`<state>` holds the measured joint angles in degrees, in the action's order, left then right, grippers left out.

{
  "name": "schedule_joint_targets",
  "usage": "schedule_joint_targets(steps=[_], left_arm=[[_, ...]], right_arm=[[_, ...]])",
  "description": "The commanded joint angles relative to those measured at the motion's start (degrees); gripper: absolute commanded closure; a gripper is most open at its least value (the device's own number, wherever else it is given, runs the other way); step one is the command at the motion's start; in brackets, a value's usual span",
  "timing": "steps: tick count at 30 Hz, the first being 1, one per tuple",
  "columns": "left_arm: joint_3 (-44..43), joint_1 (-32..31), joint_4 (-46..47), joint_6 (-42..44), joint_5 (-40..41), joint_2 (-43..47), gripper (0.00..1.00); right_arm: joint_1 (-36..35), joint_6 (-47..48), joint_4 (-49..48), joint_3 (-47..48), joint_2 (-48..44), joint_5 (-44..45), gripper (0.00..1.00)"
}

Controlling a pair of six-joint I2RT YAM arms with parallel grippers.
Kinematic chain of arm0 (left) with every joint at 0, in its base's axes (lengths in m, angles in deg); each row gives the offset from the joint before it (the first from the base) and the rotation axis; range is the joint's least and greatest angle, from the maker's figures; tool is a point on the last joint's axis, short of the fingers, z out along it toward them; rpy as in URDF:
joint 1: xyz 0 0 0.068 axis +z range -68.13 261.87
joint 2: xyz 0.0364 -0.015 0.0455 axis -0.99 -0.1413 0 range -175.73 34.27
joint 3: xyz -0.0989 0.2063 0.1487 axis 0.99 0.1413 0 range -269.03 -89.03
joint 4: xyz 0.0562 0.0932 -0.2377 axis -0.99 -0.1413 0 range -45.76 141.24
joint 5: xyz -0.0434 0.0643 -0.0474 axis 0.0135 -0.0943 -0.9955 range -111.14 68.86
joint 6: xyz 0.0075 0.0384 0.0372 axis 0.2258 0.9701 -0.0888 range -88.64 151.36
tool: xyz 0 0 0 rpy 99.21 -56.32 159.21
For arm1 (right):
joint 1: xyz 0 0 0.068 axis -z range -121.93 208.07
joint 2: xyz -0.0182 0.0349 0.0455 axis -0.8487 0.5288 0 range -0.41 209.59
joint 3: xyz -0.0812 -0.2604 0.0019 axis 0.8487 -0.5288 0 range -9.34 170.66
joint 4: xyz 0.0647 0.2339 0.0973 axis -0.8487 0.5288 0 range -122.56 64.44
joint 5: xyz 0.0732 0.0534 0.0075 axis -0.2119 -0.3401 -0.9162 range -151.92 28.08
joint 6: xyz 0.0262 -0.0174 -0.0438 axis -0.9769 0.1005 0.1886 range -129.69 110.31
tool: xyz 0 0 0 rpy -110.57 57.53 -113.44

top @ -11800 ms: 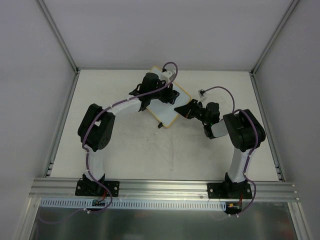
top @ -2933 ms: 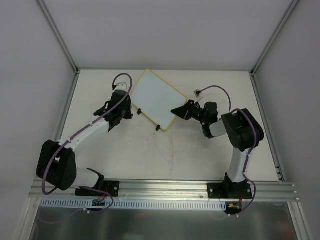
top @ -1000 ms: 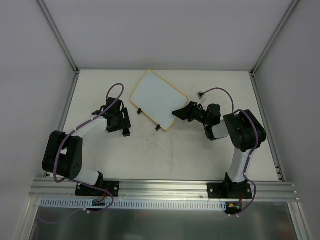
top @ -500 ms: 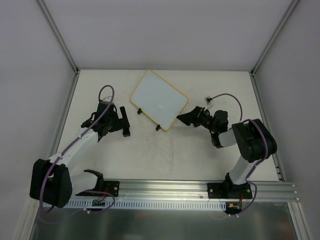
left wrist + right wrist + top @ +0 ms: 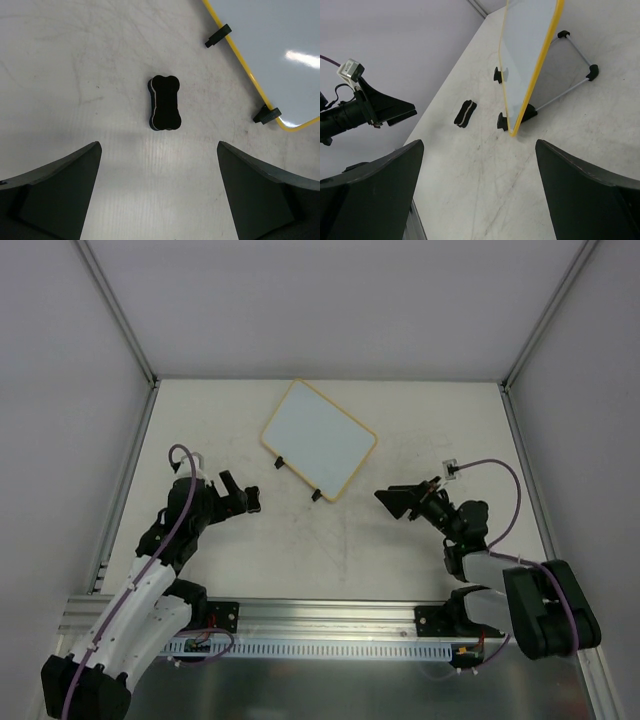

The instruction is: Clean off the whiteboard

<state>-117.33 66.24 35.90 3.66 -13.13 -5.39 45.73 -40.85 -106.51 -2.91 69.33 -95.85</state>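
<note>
The whiteboard [image 5: 318,438] has a thin yellow frame and two black clips on its near edge. It stands at the back middle of the table, its face blank white. In the right wrist view the whiteboard [image 5: 527,45] leans on a wire stand [image 5: 572,50]. A small black bone-shaped block [image 5: 164,102] lies flat on the table left of the board, also seen as the block [image 5: 465,114]. My left gripper [image 5: 159,192] is open and empty, a short way back from the block. My right gripper [image 5: 480,195] is open and empty, back from the board's right corner.
White walls and aluminium posts [image 5: 120,315] close in the table on three sides. A metal rail [image 5: 330,618] runs along the near edge by the arm bases. The left arm's wrist [image 5: 370,107] shows at the left of the right wrist view.
Both arms have drawn back toward the near edge, away from the board. Both grippers have opened wide. The black block stays on the table where the left gripper was.
</note>
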Motion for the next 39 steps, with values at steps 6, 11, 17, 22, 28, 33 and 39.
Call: schedule_joint_targets(steps=[6,11,17,22,28,33,39], left_arm=[[7.54,0.43,0.74,-0.16,-2.82,10.91,0.01],[8.52,0.43,1.53,-1.12,-5.81,11.54,0.01],[10.45,0.34,3.20,-1.83,-7.83,11.36,0.01],[12.03,0.26,5.22,-0.77,-10.56,14.78,0.01],[12.91,0.26,5.49,-0.77,-9.59,16.90,0.01],[12.30,0.26,5.58,-0.69,-9.15,14.35,0.01],[12.03,0.26,5.58,-0.77,-8.89,13.47,0.01]], right_arm=[[-0.14,17.75,47.26,0.24,-34.45,12.81,0.01],[-0.23,24.48,68.32,0.86,-53.63,17.31,0.01],[-0.32,22.90,69.82,-1.16,-56.20,18.82,0.01],[-0.49,22.46,66.40,-2.39,-55.23,16.80,0.01],[-0.41,22.37,65.78,-2.92,-55.67,16.62,0.01],[-0.58,22.37,65.95,-3.01,-56.37,16.62,0.01],[-0.49,22.54,66.31,-2.92,-56.99,16.79,0.01]])
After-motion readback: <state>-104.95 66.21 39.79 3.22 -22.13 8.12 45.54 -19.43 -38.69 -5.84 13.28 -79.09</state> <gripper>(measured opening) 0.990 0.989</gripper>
